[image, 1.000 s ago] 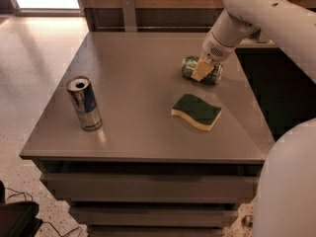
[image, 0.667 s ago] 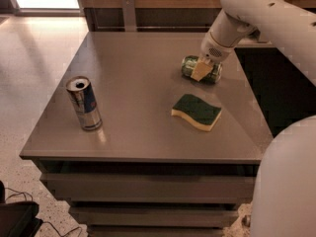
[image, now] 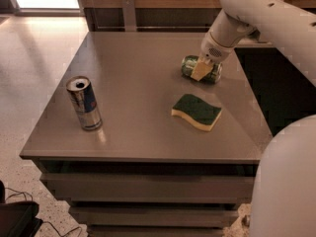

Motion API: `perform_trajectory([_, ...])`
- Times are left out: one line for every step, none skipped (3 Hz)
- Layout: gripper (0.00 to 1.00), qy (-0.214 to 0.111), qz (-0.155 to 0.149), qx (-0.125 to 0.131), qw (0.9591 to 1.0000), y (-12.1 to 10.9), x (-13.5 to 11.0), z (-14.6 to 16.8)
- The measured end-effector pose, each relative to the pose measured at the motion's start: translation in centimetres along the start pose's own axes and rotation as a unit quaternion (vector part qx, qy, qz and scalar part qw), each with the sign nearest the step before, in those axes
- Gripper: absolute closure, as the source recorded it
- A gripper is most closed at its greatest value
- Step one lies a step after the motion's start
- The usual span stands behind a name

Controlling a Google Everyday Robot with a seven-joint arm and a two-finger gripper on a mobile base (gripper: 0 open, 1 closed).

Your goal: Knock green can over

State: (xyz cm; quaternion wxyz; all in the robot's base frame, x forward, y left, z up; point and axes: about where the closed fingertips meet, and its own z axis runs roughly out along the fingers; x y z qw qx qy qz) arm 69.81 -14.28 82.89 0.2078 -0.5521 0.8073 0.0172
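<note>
The green can lies on its side on the grey table, towards the back right. My gripper reaches down from the upper right and sits right at the can, its pale fingertip covering the can's middle. The can's left end and right end show on either side of the finger.
A slim silver-and-blue can stands upright near the table's front left. A green and yellow sponge lies in front of the green can. My white arm crosses the upper right. A wooden wall is behind the table.
The arm has stayed in place and the gripper has opened partway; the green can stays lying on its side in the same spot. The other objects have not moved.
</note>
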Motion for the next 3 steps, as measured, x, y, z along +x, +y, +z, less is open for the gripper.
perform_trajectory([0.35, 0.0, 0.0, 0.0, 1.0, 0.0, -0.01, -0.01])
perform_trajectory([0.12, 0.001, 0.0, -0.002, 1.0, 0.08, -0.02, 0.22])
perform_trajectory([0.0, 0.001, -0.001, -0.003, 1.0, 0.16, -0.03, 0.41])
